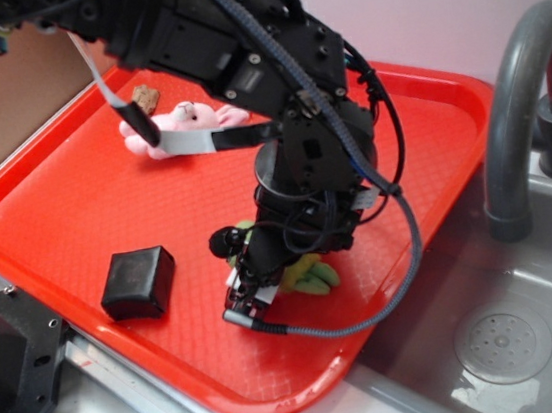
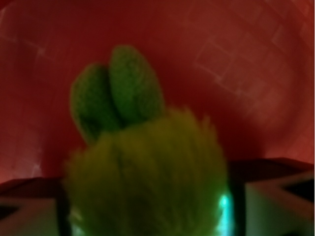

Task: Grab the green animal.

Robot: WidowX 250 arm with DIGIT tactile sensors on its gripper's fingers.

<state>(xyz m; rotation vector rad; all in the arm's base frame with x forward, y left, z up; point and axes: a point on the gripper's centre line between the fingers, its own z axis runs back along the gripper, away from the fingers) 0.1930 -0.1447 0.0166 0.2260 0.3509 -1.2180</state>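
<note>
Sitting between the claw (image 1: pixel 256 288) fingers, green animal (image 2: pixel 147 177), claw's closure around it unclear, on red tray (image 1: pixel 56 223)

No readable text, labels, brands or numbers anywhere in either view; nothing legible on the tray (image 1: pixel 414 99), black box (image 1: pixel 138 282) or arm.

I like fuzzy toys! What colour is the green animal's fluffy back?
Lime yellow-green on the green animal, best in the wrist view.
</note>
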